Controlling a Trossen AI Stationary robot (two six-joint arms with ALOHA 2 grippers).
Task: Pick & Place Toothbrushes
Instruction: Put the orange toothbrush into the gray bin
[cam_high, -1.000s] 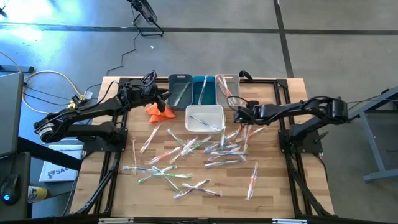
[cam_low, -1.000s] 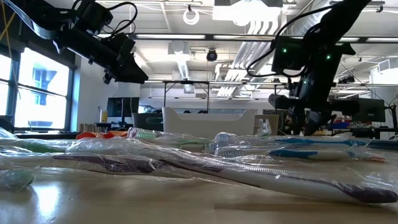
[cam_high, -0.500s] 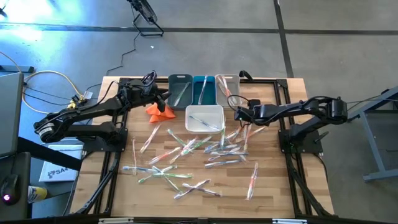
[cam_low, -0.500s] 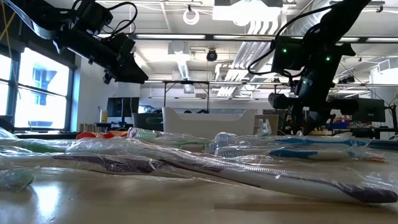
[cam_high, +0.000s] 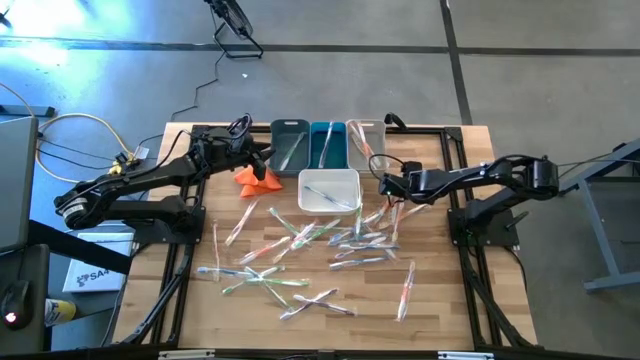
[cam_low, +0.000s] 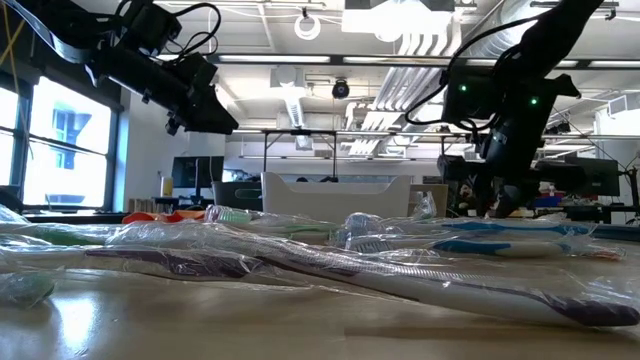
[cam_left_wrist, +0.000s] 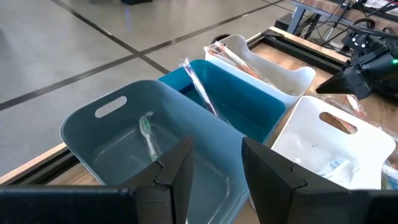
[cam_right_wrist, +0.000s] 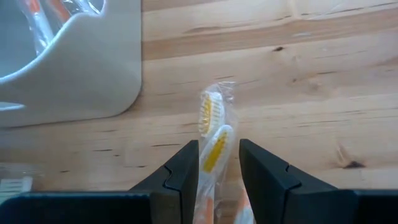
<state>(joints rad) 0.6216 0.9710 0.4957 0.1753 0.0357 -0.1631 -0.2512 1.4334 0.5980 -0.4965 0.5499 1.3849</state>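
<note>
Wooden table keeps bare margins around scattered toothbrushes from above, the left gripper poised beside the grey bin with empty, parted fingers, while the right gripper is open over an orange-handled toothbrush beside the whitish bin.

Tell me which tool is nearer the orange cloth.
Left. The left tool hovers just beside the orange cloth; the right tool is across the white bin.
</note>
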